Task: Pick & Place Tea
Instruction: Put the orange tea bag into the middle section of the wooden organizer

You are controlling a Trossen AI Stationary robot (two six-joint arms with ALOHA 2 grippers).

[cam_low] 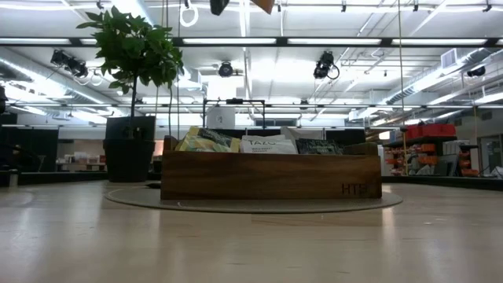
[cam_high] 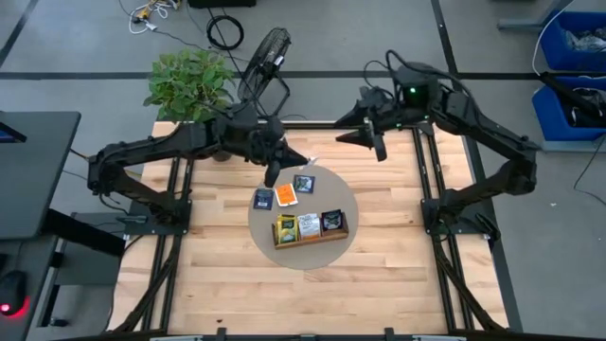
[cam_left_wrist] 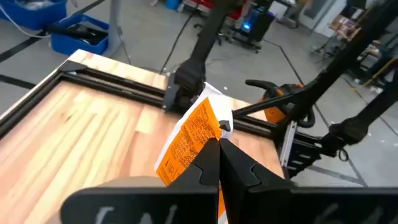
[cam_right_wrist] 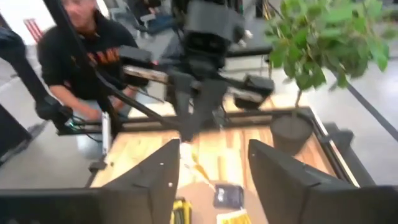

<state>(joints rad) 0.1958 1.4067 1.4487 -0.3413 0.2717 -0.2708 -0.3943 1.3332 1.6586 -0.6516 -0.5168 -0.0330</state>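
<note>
- currently the left gripper is hanging above the upper left edge of the round grey mat near the middle of the high view, its fingers pinched tight on an orange and white paper tea packet that is sticking up tilted between them.
- the right gripper is hovering in the upper middle of the high view, over the far edge of the light wooden table, its two dark fingers standing apart with nothing between them.
- three loose packets, dark blue, orange and dark blue, are lying on the mat above the long brown wooden tray.
- yellow, white and dark packets are sitting in the tray's compartments.
- a person in a dark top is sitting in the upper left of the right wrist view.
</note>
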